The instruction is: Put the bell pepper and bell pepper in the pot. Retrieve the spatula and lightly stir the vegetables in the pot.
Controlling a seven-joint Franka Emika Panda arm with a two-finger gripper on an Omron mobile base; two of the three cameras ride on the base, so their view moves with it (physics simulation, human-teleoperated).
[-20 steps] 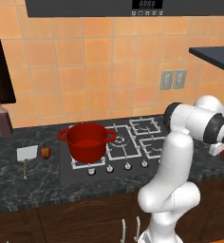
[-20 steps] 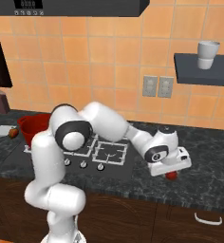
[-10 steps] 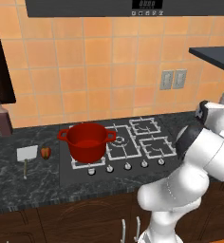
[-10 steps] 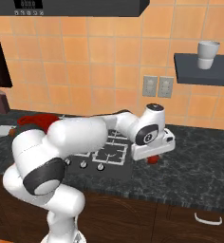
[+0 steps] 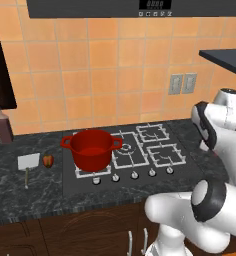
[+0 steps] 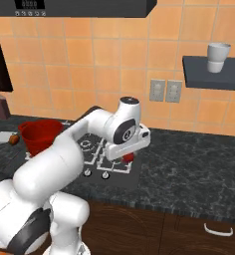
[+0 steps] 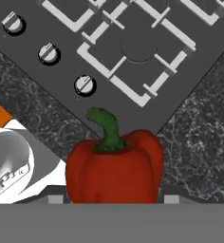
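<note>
A home kitchen is shown. A gas hob (image 5: 135,155) with white grates and a row of knobs is set into a dark speckled stone counter (image 6: 199,164), with dark wood cabinet doors (image 6: 189,229) below and orange wall tiles (image 5: 90,65) behind. A red pot (image 5: 91,148) is seen on the hob, a cup (image 6: 218,57) on a wall shelf (image 6: 214,79), and twin sockets (image 6: 166,91) on the wall.

The grey band hides the bell pepper's (image 7: 115,170) base and gripper tips.

Glossy red pot (image 5: 91,148), speckled dark stone counter (image 5: 20,195), smooth waxy bell pepper (image 7: 115,168), matt grey hob (image 7: 133,52)
</note>
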